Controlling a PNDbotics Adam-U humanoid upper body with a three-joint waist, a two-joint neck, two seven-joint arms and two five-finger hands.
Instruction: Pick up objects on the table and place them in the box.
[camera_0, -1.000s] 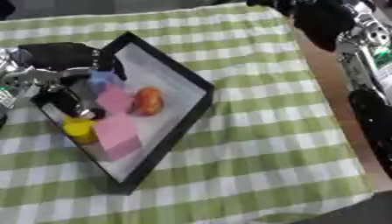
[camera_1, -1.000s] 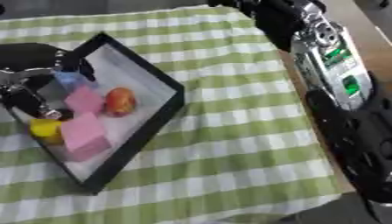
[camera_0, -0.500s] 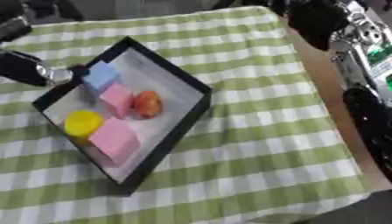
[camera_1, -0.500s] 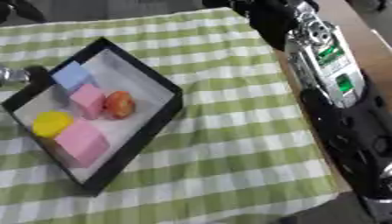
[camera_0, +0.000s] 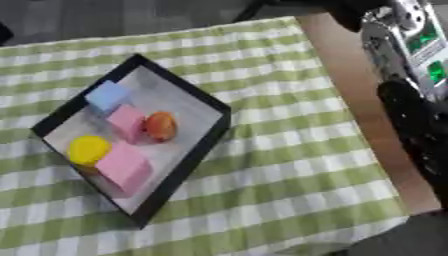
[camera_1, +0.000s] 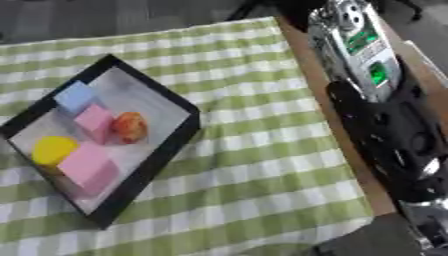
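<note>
Green-and-white checked cloth (camera_0: 289, 165) covers the table on which a shallow black rectangular box (camera_0: 188, 162) is seen lying askew, its pale floor already holding five items: a light blue cube (camera_0: 107, 95) at the far end, a small pink block (camera_0: 127, 123) just beside a rounded orange-red piece (camera_0: 161, 125), a yellow round piece (camera_0: 88, 149) and a larger pink block (camera_0: 123, 167) nearest the viewer. No loose object is visible on the cloth around the box, so the task is judged to be at or near completion. The robot's right arm (camera_1: 385, 115), black with a silver housing and green lights, is shown along the table's right edge, but its hand is not visible; the left hand is likewise out of view, so nothing can be said of either hand's opening or hold. Should anything remain beyond view, it would best be lowered into the bare floor by the box's right wall, clear of the packed pieces.
</note>
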